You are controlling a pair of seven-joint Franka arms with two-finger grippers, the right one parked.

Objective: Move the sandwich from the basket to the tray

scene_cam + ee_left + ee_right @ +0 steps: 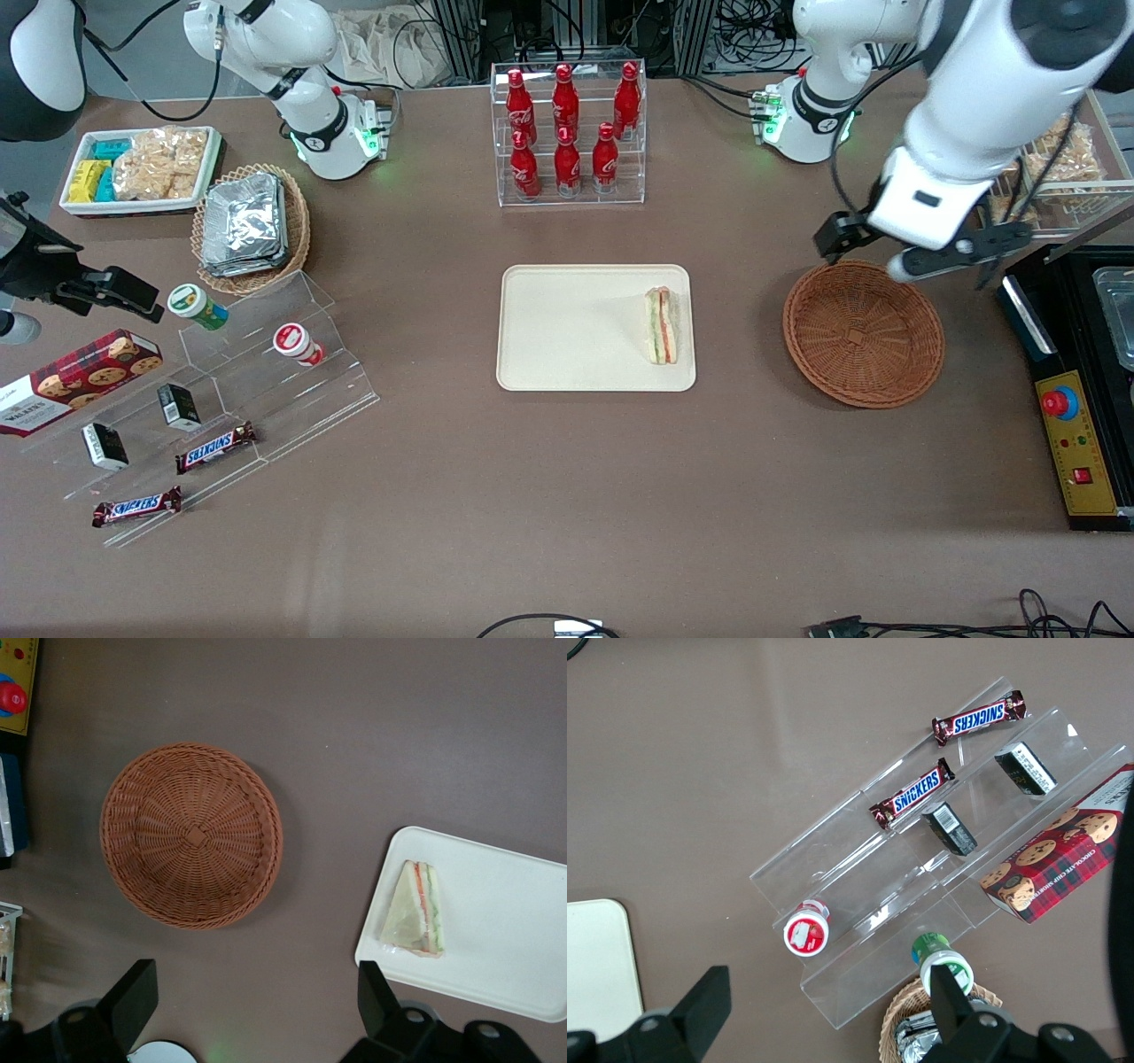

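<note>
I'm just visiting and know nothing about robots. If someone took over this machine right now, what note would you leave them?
Gripper: open, holding nothing, raised above the table near the basket's rim.
Sandwich: lying on the tray, at its end nearest the basket.
Basket: nothing in it, toward the working arm's end of the table.
Done: sandwich is on the tray.
Left: apparently nothing but parking the arm.
</note>
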